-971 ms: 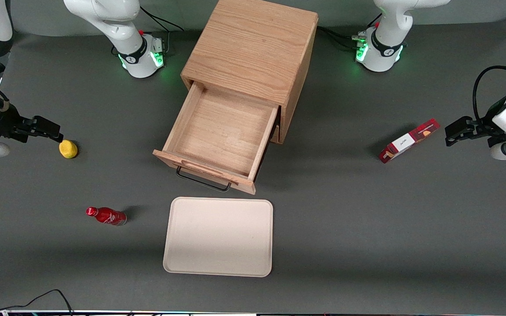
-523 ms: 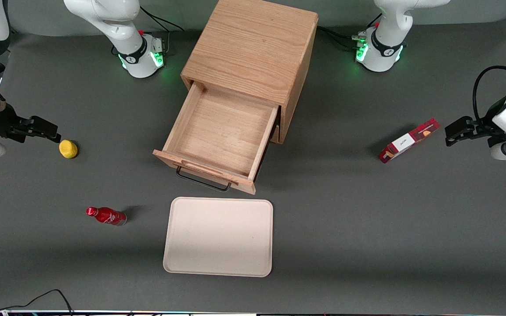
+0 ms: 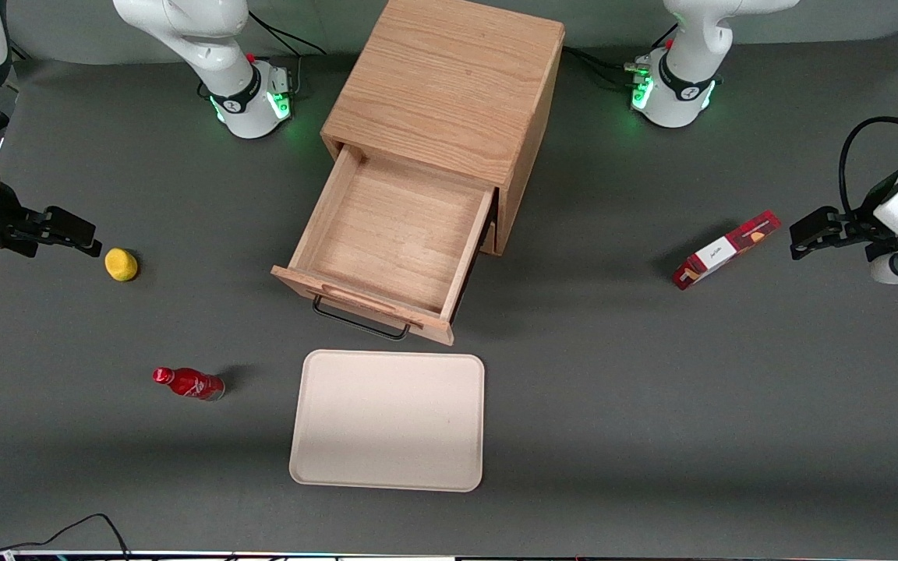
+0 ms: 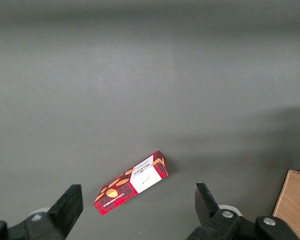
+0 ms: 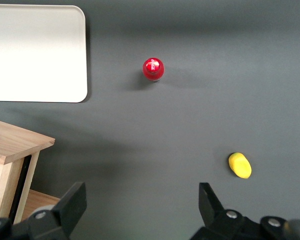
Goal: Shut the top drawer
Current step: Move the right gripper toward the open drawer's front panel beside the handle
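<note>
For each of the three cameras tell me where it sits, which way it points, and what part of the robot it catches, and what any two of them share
Front view: high above the table, looking down on the cabinet with its top drawer open, and the tray; both arm bases show, and the gripper open near the lemon.
Right wrist view: on the working arm, looking down; its fingers frame the lemon, bottle and tray.
Left wrist view: looks down at the red box.
Shared: front and right wrist views both show lemon, bottle, tray.

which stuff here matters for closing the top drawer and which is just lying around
For the job:
- top drawer, pulled open, nothing in it
- its black handle
- right arm's tool, open, up near the lemon

Just lying about:
- lemon
- red bottle
- tray
- red box
</note>
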Controlling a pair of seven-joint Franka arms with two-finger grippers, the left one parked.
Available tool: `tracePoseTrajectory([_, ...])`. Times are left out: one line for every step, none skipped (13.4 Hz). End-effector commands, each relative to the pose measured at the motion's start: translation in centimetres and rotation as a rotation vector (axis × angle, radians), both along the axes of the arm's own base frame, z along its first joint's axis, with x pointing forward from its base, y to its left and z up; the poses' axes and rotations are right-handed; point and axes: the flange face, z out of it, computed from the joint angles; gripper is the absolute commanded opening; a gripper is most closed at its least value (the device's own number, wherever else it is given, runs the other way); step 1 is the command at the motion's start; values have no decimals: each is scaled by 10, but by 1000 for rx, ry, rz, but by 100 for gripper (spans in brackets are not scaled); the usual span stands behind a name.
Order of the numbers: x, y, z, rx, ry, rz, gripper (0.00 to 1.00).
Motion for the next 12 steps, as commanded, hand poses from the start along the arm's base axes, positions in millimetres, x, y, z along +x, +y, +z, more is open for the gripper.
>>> tracePoseTrajectory([29, 0, -1, 16, -9, 25, 100])
tracePoseTrajectory([37, 2, -3, 17, -6, 36, 100])
tracePoseTrajectory([45, 11, 0, 17, -15, 69, 100])
tracePoseTrajectory([52, 18, 0, 30, -11, 136, 100])
tracePoseTrajectory([63, 31, 1, 43, -14, 233, 100])
tracePoseTrajectory([71, 44, 3, 50, -12, 284, 100])
tracePoseTrajectory([75, 64, 8, 57, -22, 321, 100])
tracePoseTrajectory([80, 74, 8, 68, -28, 341, 100])
tracePoseTrajectory([86, 89, 3, 91, -32, 372, 100])
tracePoseTrajectory([91, 105, -1, 116, -38, 404, 100])
tracePoseTrajectory([94, 118, -5, 135, -42, 431, 100])
tracePoseTrajectory([95, 131, -8, 134, -48, 476, 100])
